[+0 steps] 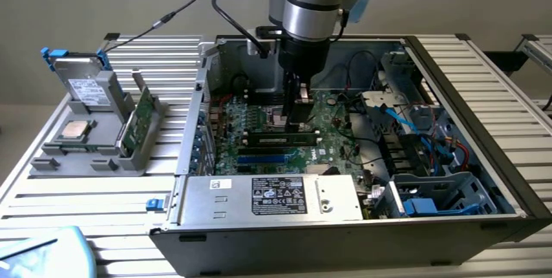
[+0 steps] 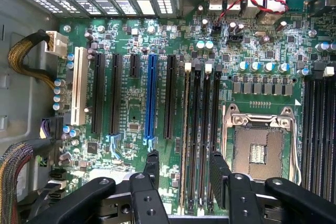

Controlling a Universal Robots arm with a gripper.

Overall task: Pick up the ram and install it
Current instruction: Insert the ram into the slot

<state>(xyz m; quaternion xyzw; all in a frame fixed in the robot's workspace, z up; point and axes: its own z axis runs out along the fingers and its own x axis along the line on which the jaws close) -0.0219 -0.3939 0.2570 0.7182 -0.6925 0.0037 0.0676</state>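
Observation:
The ram (image 1: 280,139) stands on edge in one of the long black memory slots of the motherboard (image 1: 258,123) inside the open computer case. From the wrist camera the ram (image 2: 185,129) is seen edge-on as a thin pale line along the slot. My gripper (image 1: 298,117) hangs straight down from the arm just above it. The gripper (image 2: 184,160) is open, with one black finger (image 2: 152,169) on either side of the ram and a gap to each. Nothing is held.
The CPU socket (image 2: 260,150) lies beside the memory slots, and a blue expansion slot (image 2: 152,95) on the other side. A power supply (image 1: 271,197) fills the case front. A grey holder (image 1: 95,155) outside carries a hard drive (image 1: 82,87), a chip and a green board (image 1: 138,123).

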